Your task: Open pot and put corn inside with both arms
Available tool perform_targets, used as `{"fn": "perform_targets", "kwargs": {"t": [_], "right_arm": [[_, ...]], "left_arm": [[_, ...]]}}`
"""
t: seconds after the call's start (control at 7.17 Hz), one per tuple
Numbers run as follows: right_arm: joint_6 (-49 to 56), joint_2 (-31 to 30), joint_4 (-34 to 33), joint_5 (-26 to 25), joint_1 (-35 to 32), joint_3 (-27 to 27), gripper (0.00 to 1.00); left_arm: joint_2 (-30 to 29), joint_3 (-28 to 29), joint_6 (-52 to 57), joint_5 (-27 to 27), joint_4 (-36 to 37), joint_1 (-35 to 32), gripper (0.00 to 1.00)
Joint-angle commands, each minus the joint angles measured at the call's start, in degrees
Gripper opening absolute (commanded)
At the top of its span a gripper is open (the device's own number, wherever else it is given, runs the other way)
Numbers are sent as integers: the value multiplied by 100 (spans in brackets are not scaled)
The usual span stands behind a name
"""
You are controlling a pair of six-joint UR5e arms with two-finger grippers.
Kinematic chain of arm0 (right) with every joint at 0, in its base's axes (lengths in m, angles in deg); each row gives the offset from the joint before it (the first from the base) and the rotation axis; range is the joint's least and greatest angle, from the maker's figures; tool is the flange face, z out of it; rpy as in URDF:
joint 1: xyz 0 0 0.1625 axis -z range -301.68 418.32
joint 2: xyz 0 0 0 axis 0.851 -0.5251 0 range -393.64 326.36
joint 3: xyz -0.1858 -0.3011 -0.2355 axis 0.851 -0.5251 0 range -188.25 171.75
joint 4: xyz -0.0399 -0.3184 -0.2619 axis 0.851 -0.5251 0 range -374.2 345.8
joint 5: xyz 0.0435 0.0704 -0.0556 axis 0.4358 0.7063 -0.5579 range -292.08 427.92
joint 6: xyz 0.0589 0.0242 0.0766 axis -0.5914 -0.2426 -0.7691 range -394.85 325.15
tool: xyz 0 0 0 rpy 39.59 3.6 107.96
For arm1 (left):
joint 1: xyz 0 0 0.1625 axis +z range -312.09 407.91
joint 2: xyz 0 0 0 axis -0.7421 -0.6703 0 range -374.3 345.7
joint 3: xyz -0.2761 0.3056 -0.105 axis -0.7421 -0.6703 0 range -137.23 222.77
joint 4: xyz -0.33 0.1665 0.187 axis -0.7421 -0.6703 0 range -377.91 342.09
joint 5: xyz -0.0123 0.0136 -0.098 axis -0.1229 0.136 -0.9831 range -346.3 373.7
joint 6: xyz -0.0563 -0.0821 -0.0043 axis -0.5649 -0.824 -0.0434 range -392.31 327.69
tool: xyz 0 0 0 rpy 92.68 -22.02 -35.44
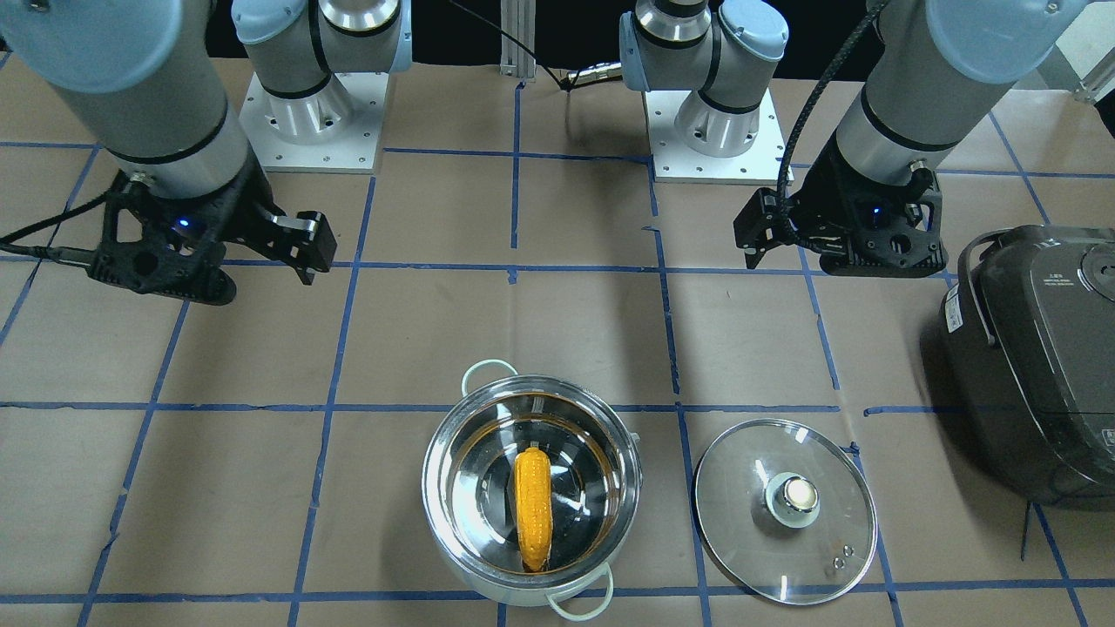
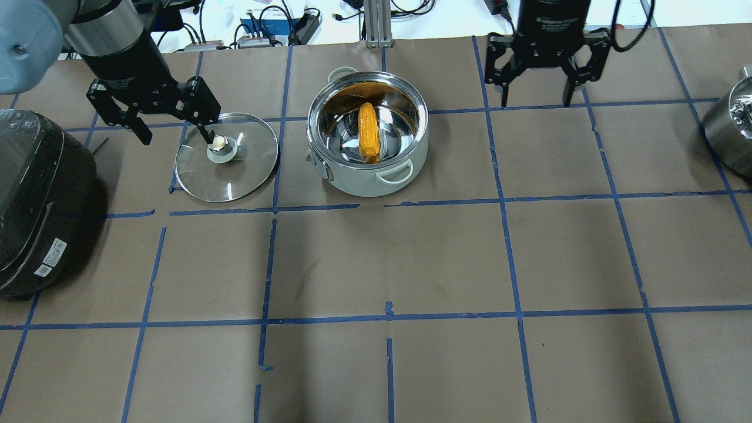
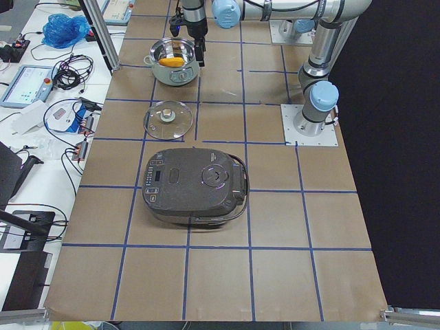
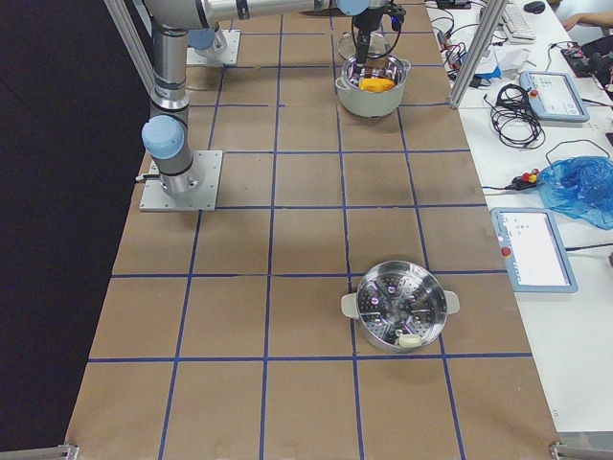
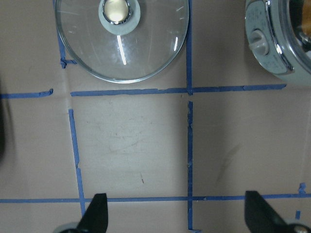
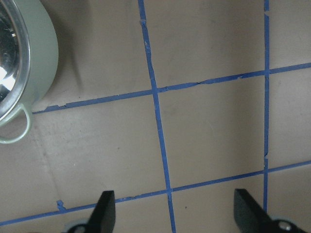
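Note:
The steel pot [image 2: 359, 183] stands open at the far middle of the table, its wall pale green. The yellow-orange corn [image 2: 369, 140] lies inside it on the bottom; it also shows in the front view [image 1: 533, 509]. The glass lid [image 2: 247, 164] lies flat on the table beside the pot, knob up. My left gripper [image 2: 176, 136] hovers over bare table beside the lid, open and empty, its jaws set wide in the left wrist view [image 5: 176, 213]. My right gripper [image 2: 536, 103] is open and empty, off the pot's other side; the right wrist view [image 6: 176, 211] shows the pot's wall [image 6: 41, 53].
A dark grey rice cooker [image 2: 41, 200] sits at the table's left end, close to the lid. A second steel pot with a steamer insert [image 4: 400, 307] stands at the right end. Blue tape lines grid the brown paper cover.

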Motion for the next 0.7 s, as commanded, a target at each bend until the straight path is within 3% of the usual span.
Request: {"fn": "perform_targets", "kwargs": {"t": [0.0, 0.14, 0.56], "right_arm": [[322, -551, -1239, 97, 93, 915, 83], [226, -587, -1193, 97, 84, 910, 94], [84, -877, -1157, 264, -30, 1225, 92]], "left_arm": [[-22, -13, 7, 10, 321, -69, 100], [-4, -4, 7, 10, 321, -61, 100], [31, 13, 16, 10, 321, -61, 100]]}}
